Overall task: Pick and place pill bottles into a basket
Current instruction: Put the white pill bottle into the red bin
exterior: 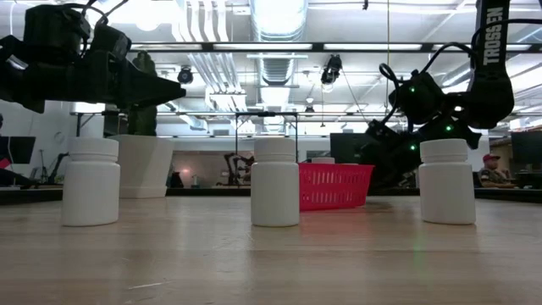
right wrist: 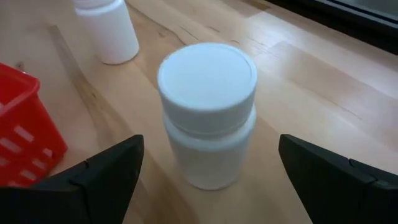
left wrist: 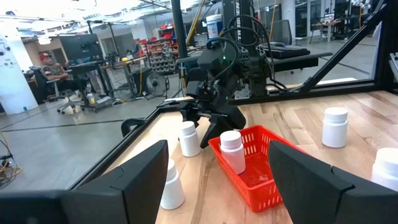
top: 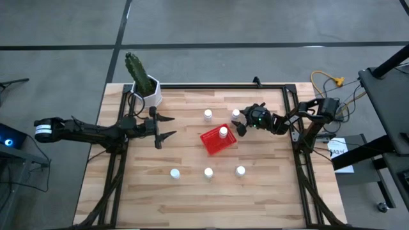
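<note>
The right pincer (top: 241, 122) stands open around an upright pill bottle (right wrist: 207, 112) beside the basket (top: 214, 142); the left pincer (top: 167, 127) hovers open toward the table's (top: 268, 191) left edge.

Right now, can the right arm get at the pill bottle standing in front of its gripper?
Probably yes: the right gripper is open with the bottle upright between its fingers, and nothing blocks it.

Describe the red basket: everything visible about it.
The basket is small, rectangular, bright red plastic with slotted, mesh-like walls and an open top. It sits flat near the table's middle, turned at an angle to the table's edges. One white bottle stands upright inside, at a corner. No gripper touches it.
</note>
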Motion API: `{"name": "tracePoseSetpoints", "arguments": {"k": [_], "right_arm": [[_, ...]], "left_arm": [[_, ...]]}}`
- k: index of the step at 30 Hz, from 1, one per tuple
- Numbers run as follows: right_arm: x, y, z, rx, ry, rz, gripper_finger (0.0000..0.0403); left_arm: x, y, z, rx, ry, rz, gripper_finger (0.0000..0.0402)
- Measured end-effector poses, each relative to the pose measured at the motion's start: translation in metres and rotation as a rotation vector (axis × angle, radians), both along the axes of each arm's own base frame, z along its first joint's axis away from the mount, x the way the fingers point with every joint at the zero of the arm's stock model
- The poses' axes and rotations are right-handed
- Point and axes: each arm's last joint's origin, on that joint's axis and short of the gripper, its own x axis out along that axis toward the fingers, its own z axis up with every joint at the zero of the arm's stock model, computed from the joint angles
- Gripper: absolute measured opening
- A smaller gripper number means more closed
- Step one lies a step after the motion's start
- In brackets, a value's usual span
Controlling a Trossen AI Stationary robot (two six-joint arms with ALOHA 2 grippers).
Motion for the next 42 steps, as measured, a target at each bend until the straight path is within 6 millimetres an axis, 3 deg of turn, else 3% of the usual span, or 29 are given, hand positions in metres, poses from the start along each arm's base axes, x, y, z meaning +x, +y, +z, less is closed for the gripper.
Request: {"name": "tracePoseSetpoints", "arguments": {"k": [29, 42], "right_arm": [[0.0031, -0.0034, 0.0014, -0.031, 0.025, -0.049, 0.0362], [0.0029, -0.0034, 0.001, -0.037, 0.033, -0.046, 0.0254]], "left_arm": [[-0.0001, 0.0, 0.0004, -0.001, -0.002, 0.0, 0.0258], [-0.0001, -0.0001, 0.0004, -0.001, -0.003, -0.001, 0.0258]]}}
